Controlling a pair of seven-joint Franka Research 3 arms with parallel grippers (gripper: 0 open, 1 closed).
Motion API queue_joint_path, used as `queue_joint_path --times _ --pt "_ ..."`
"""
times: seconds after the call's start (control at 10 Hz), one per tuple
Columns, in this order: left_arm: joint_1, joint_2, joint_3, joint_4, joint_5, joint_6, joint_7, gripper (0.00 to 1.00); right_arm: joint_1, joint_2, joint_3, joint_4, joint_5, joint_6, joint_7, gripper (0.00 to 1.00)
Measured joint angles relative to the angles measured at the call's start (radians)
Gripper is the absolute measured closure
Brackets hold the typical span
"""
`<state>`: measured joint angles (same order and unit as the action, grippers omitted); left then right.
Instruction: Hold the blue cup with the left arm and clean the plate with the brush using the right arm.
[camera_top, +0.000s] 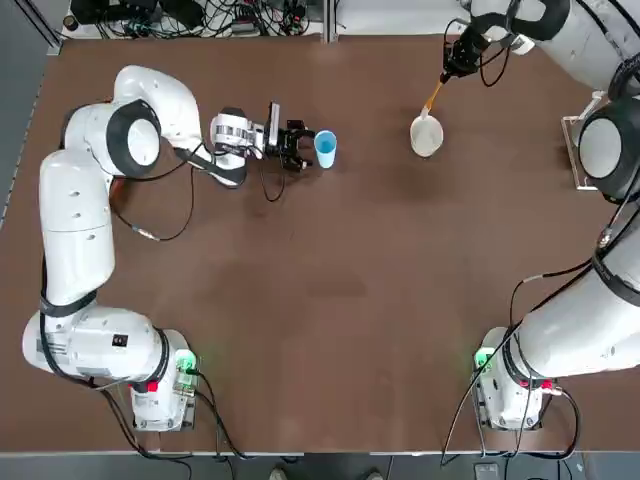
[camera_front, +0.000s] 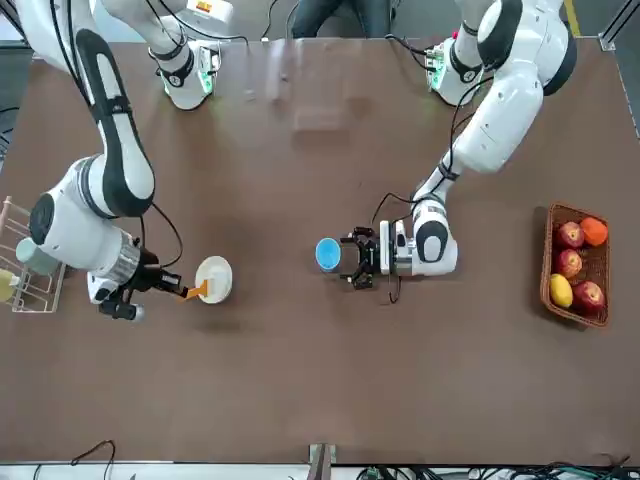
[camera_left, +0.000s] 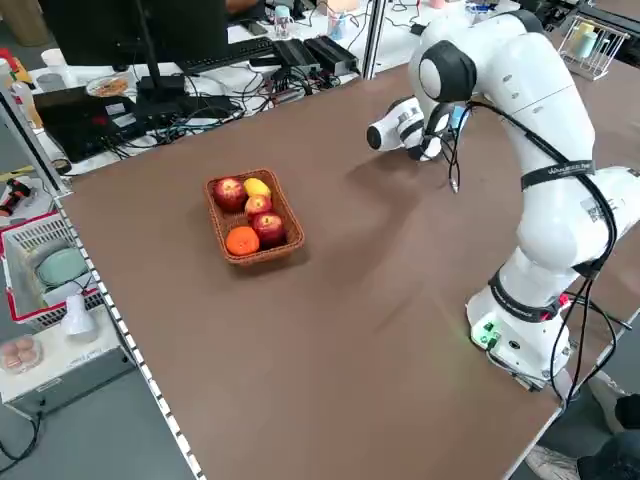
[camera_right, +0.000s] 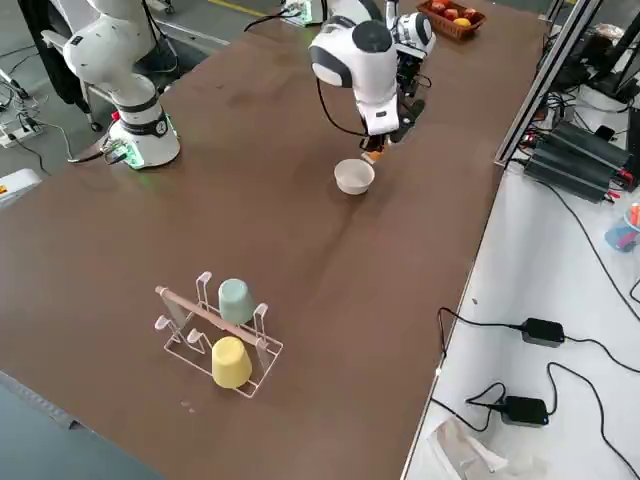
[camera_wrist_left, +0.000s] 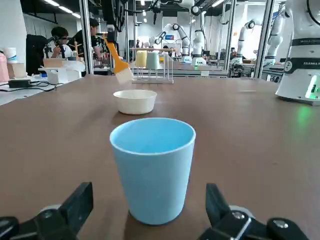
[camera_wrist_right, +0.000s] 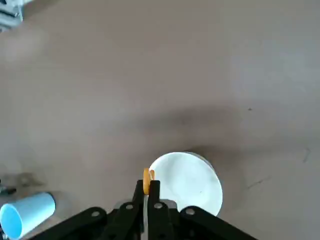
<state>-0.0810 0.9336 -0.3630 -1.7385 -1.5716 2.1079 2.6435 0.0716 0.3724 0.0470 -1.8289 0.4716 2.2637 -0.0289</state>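
Observation:
The blue cup (camera_top: 326, 148) stands upright on the brown table. My left gripper (camera_top: 305, 147) lies level with it, fingers open on either side of the cup (camera_wrist_left: 152, 167) and apart from its wall. Farther right sits the cream plate (camera_top: 426, 135). My right gripper (camera_top: 456, 60) is shut on the orange brush (camera_top: 434, 97), which slants down with its bristles at the plate's far rim. In the right wrist view the brush (camera_wrist_right: 148, 180) stands between the shut fingers over the plate (camera_wrist_right: 187, 182). Whether the bristles touch the plate I cannot tell.
A wicker basket (camera_front: 551, 262) of fruit sits near the table edge on my left side. A wire rack (camera_right: 200, 318) with a yellow and a pale teal cup stands on my right side. Bare brown table lies between the arm bases and the cup.

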Motion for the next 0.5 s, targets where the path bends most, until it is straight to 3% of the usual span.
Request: queue_joint_path --times 0.5 --pt "0.077 -0.060 -0.002 -0.056 0.067 -0.002 0.001 0.01 -0.030 0.004 -0.003 -0.027 0.073 0.000 -0.132 0.96"
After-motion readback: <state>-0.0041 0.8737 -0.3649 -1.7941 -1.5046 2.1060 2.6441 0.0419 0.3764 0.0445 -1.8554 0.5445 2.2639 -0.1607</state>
